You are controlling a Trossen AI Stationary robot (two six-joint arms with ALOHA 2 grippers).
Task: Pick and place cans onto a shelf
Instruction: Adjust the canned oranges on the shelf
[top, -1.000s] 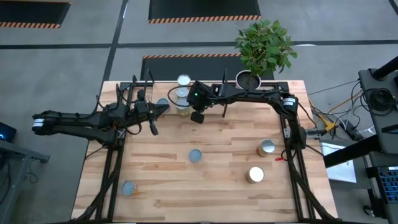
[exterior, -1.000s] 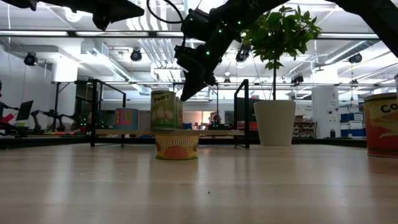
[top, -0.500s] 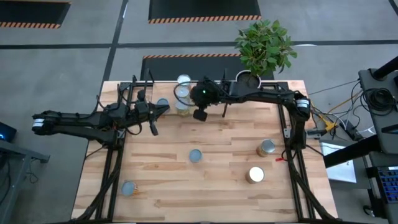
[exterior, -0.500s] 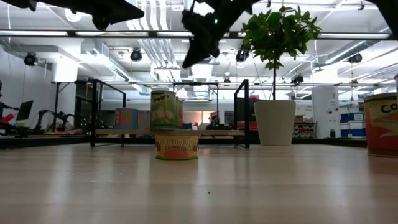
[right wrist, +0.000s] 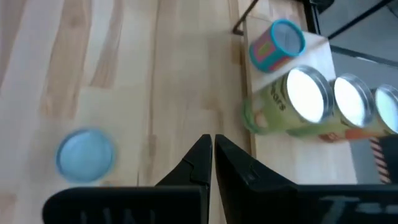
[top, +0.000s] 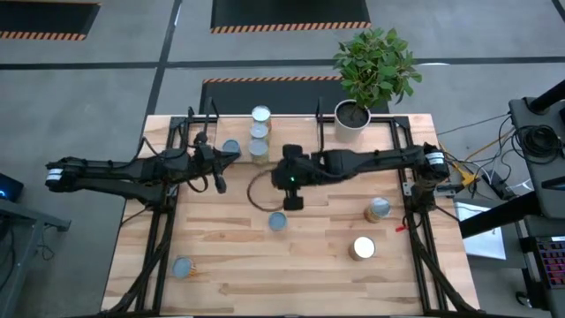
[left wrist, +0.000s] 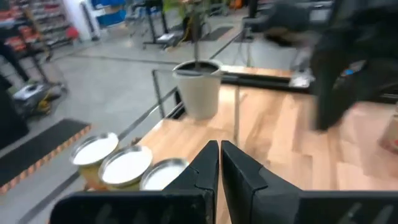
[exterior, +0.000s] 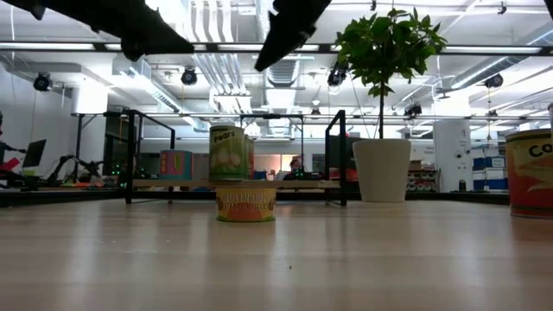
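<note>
Silvery-topped cans (top: 259,132) are already sitting in a cluster on the shelf (top: 305,123) at the table's far edge; four more are waiting on the tabletop, including a pale-blue-topped can (top: 277,221). Right gripper (top: 292,200) is hovering just beside that can, fingers pressed together and holding nothing. Left gripper (top: 218,184) is waiting near the shelf's left end, likewise closed and empty.

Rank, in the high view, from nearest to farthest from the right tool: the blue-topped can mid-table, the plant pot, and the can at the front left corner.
From the right tool:
1. Blue-topped can, mid-table, just in front of it.
2. Plant pot, at the back edge on the right.
3. Corner can, front left, farthest.
</note>
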